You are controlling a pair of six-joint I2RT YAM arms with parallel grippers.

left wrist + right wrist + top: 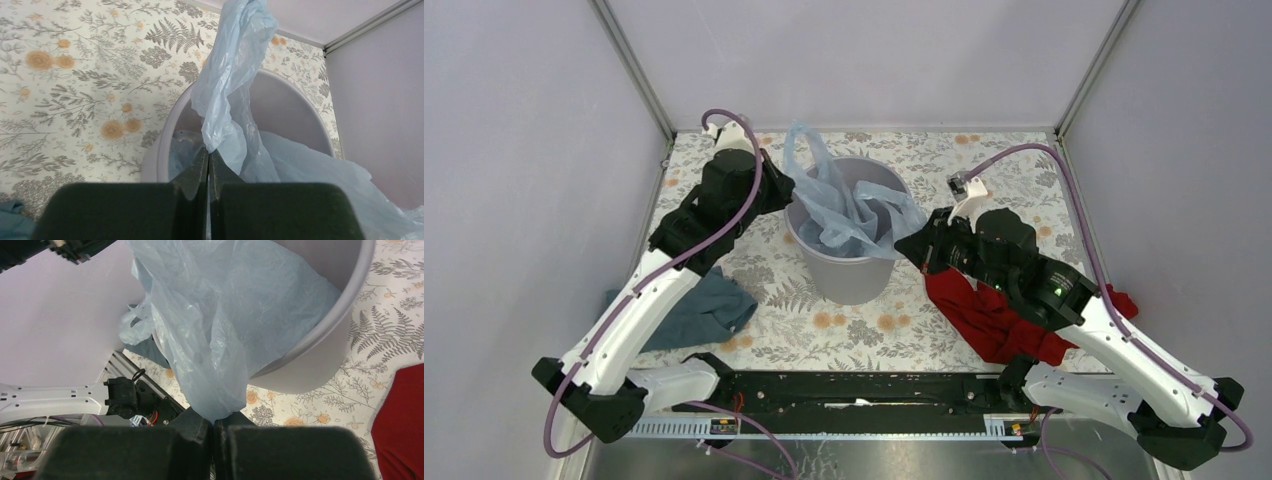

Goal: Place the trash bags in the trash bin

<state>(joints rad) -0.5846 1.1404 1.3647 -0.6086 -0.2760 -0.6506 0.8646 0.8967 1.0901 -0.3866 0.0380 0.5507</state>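
The pale-blue trash bag (844, 205) lies partly inside the grey trash bin (849, 275) at the table's middle, with one handle loop standing up over the far-left rim. My left gripper (789, 192) is at the bin's left rim. In the left wrist view it (208, 151) is shut, pinching the lower edge of a raised fold of the bag (230, 85) above the bin's rim (159, 152). My right gripper (906, 243) is at the bin's right side. It (214, 421) is shut on a corner of the bag (220, 325) pulled out over the bin's wall (320, 357).
A dark teal cloth (709, 305) lies on the floral tabletop under my left arm. A red cloth (994, 312) lies under my right arm, also seen in the right wrist view (402, 425). Pale walls close in the table on three sides.
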